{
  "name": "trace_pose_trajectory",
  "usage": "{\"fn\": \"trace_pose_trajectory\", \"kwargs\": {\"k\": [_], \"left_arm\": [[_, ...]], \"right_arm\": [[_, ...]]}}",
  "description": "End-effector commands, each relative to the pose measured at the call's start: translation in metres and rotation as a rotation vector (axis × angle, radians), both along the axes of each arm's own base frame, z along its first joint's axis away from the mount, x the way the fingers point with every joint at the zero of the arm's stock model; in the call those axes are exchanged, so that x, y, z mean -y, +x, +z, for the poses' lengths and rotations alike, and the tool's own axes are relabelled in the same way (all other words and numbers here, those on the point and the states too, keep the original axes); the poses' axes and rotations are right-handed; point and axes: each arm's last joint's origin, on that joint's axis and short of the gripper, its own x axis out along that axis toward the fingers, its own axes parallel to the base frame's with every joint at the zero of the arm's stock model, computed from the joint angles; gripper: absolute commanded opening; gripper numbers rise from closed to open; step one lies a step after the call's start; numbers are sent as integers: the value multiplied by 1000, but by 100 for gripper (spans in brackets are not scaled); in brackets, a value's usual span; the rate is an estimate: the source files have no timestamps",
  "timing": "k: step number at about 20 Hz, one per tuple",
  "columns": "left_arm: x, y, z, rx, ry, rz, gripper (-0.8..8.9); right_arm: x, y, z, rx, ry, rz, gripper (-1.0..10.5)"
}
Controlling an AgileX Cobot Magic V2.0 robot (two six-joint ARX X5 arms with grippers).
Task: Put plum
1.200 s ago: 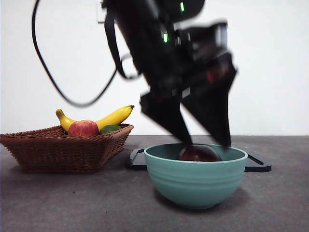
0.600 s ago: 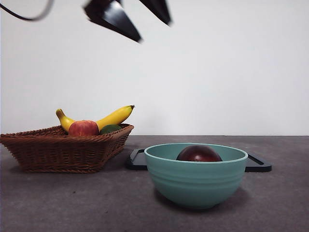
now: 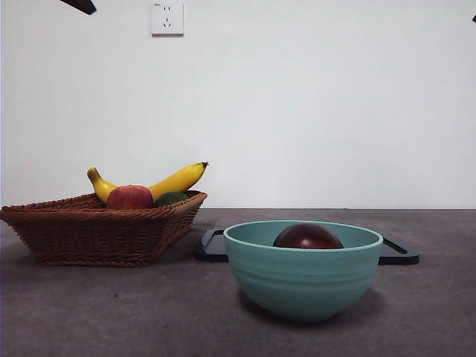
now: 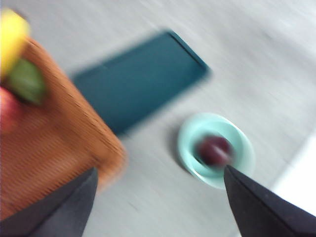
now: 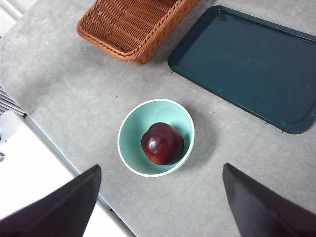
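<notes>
Plum (image 3: 307, 236) sits in the teal bowl (image 3: 303, 279), roughly centred, top showing above the rim from the front. From above it rests on the bowl floor, touching nothing else.

Both arms are high and clear of the tabletop (image 3: 111, 312). Right gripper (image 5: 160, 200) — jaws spread wide, nothing between them — is angled toward the bowl, plum roughly in line with the gap. Left gripper (image 4: 160, 197) is also wide and empty; its view is smeared, but bowl and plum lie off toward one jaw, not under the gap.

So the right arm is the better lined up, though it would have to move sideways and tilt upright, not just drop, if anything more were needed. The plum is round, so no long axis to match.

Judgement: placing looks done — fruit in bowl, no gripper touching it.

Nearby: wicker basket (image 3: 97, 230) holding a banana (image 3: 178, 178), a red apple (image 3: 129, 198) and a green fruit (image 3: 170, 198); dark tray (image 5: 247, 64) behind the bowl.
</notes>
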Motion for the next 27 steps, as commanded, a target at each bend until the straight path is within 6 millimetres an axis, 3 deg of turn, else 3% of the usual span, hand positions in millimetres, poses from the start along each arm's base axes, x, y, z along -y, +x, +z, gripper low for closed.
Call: {"fn": "trace_pose_trajectory", "kwargs": {"k": [1, 6, 17, 22, 27], "left_arm": [[1, -8, -3, -71, -19, -131, 404], [2, -22, -16, -235, -76, -307, 400], [1, -24, -18, -254, -66, -312, 400], [1, -24, -18, -254, -66, -312, 400], [1, -24, -18, -254, -66, -312, 400]], "right_arm": [[-1, 1, 5, 16, 8, -3, 393], [-1, 1, 5, 14, 8, -3, 393], [-2, 0, 0, -64, 9, -11, 392], [-17, 20, -14, -170, -41, 14, 392], [-48, 56, -38, -221, -155, 9, 392]]}}
